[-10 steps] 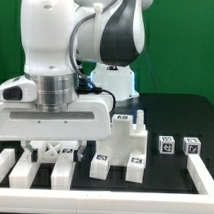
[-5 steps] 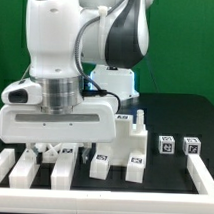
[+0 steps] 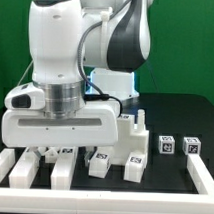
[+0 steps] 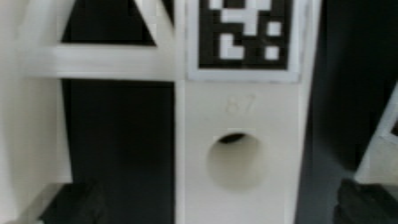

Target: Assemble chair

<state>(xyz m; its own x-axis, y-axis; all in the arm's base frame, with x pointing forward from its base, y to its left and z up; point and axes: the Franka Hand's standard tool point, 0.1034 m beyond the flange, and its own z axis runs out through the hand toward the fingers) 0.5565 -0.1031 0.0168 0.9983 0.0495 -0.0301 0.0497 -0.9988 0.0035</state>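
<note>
The chair's loose white parts lie in a row near the table's front: two bars (image 3: 23,171) (image 3: 61,171), two tagged blocks (image 3: 98,163) (image 3: 135,167), a taller tagged piece (image 3: 131,134), and two small tagged cubes (image 3: 166,144) (image 3: 191,145) at the exterior view's right. My gripper (image 3: 61,151) hangs low over the bars at the exterior view's left. In the wrist view a white bar (image 4: 237,120) with a tag (image 4: 246,35) and an oval hole runs between my fingers. My gripper (image 4: 222,205) is open, with dark gaps on both sides of the bar.
Plain white border rails run along the table's front (image 3: 102,195) and at the exterior view's right (image 3: 203,173). The arm's big white hand (image 3: 64,129) hides the parts behind it. Another white part (image 4: 36,110) lies close beside the bar in the wrist view.
The hand has come down and shifted a little toward the exterior view's right, closer over the front bars. The parts have not moved.
</note>
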